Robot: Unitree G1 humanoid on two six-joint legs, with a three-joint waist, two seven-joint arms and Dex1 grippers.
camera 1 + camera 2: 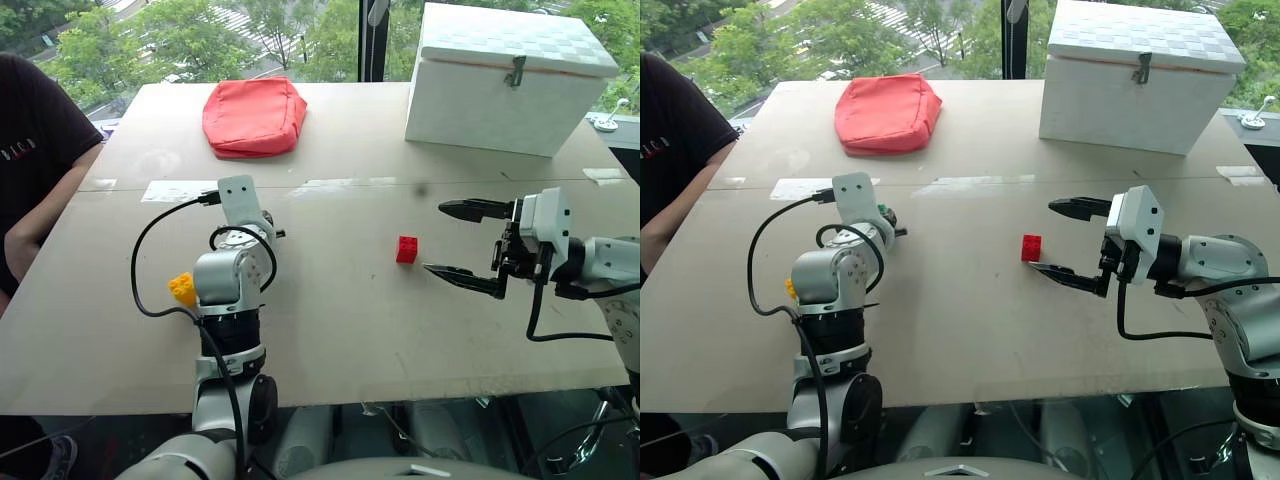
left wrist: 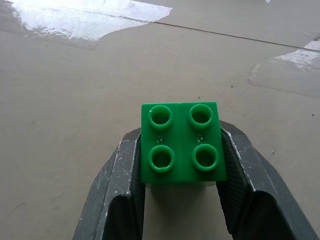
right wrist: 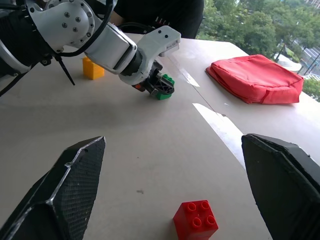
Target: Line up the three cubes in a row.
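Observation:
My left gripper [image 2: 180,142] is shut on the green cube [image 2: 180,125], its two fingers pressed against the cube's sides, low over the table [image 1: 330,330]. From the right wrist view the green cube [image 3: 164,80] sits at the tip of the left arm, touching or just above the tabletop. The yellow cube [image 1: 183,289] rests on the table beside the left forearm. The red cube [image 1: 406,249] lies in the middle of the table. Just to its right, my right gripper [image 1: 434,238] is open and pointing toward it, holding nothing.
A red fabric pouch [image 1: 254,115] lies at the back left and a big white box [image 1: 510,80] stands at the back right. A person in a dark shirt [image 1: 30,170] sits at the table's left side. A black cable [image 1: 150,260] loops off the left wrist.

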